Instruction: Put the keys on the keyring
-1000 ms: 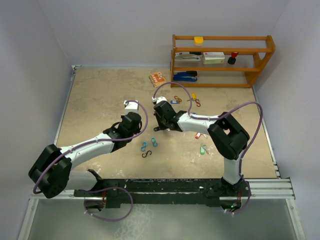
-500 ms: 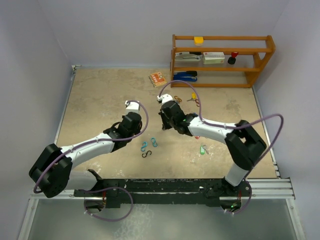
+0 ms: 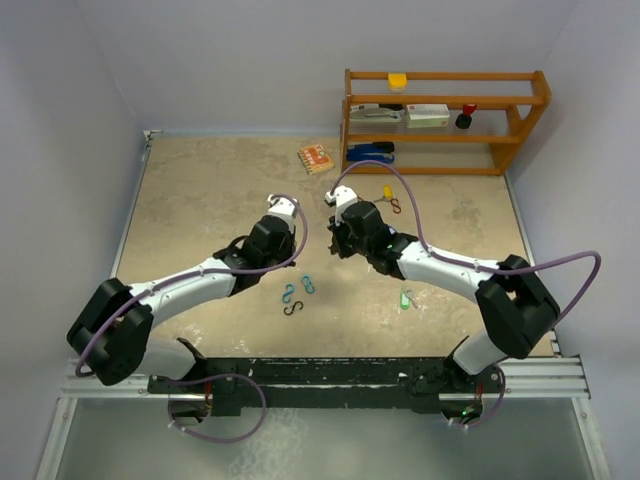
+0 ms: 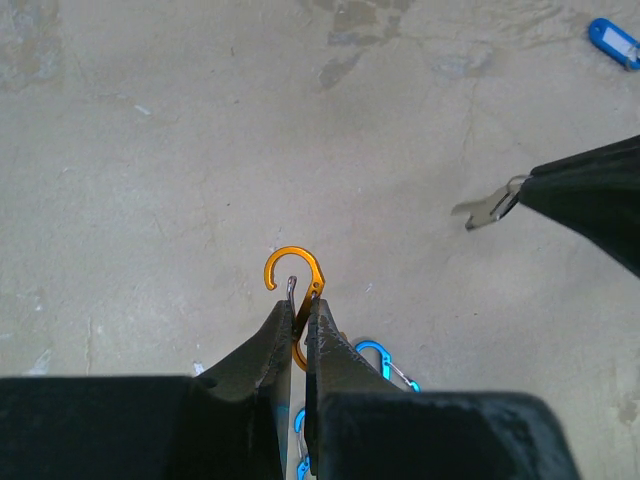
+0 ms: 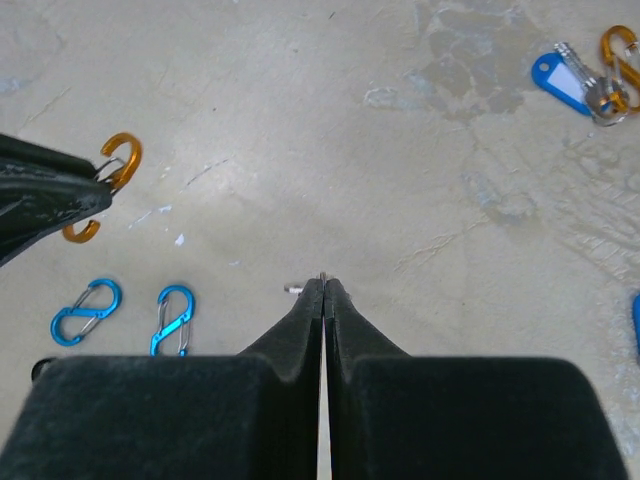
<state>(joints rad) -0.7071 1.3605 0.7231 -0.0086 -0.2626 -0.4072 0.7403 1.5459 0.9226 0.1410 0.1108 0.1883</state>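
Top external: pale lavender walls on three sides of a beige, mottled, scuffed tabletop. Left gripper has its jaws pinching one orange clip, hook end sticking out past the fingertips. On the table just in front of it are two blue clips side by side and one black clip near them. Right gripper has its jaws pressed together on one metal key, whose blade points toward the orange clip but is apart from it. Further right lie one yellow-tagged key, one green-tagged key and one blue-tagged key touching a second orange clip. One wooden shelf stands back right.
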